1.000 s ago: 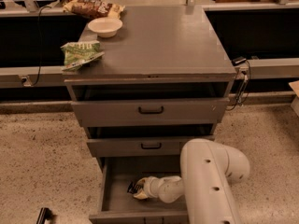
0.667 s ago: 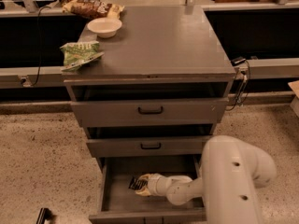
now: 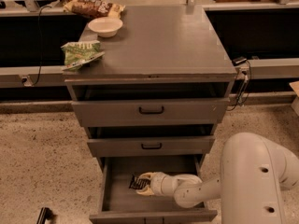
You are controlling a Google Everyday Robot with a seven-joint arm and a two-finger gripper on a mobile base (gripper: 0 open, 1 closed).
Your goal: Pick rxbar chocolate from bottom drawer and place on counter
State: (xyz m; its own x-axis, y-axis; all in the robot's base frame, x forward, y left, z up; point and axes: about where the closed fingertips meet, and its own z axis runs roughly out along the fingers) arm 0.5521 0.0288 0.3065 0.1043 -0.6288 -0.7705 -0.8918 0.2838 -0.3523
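The counter [image 3: 163, 41] is the flat grey top of a cabinet with three drawers, and the bottom drawer [image 3: 122, 203] is pulled out well beyond the counter's front edge, showing its plain grey floor. The gripper [image 3: 142, 184] is down inside this drawer, below the middle of the front edge and a little toward the left. It reaches in from the right on the end of a white arm [image 3: 252, 176], whose thick upper part hangs in the air in front of the cabinet, at the right. The chocolate bar [image 3: 135, 183], a small dark wrapper with pale stripes, is right at the tip of the gripper, sticking out from its fingers. I cannot tell whether the gripper has closed on the bar or only sits against it. On the counter, a green snack bag [image 3: 80, 54] lies at the left edge with part of it hanging over. A pale bowl [image 3: 105, 26] sits behind it, nearer the back left corner, and a brown and yellow snack bag [image 3: 93, 7] lies at that corner itself.
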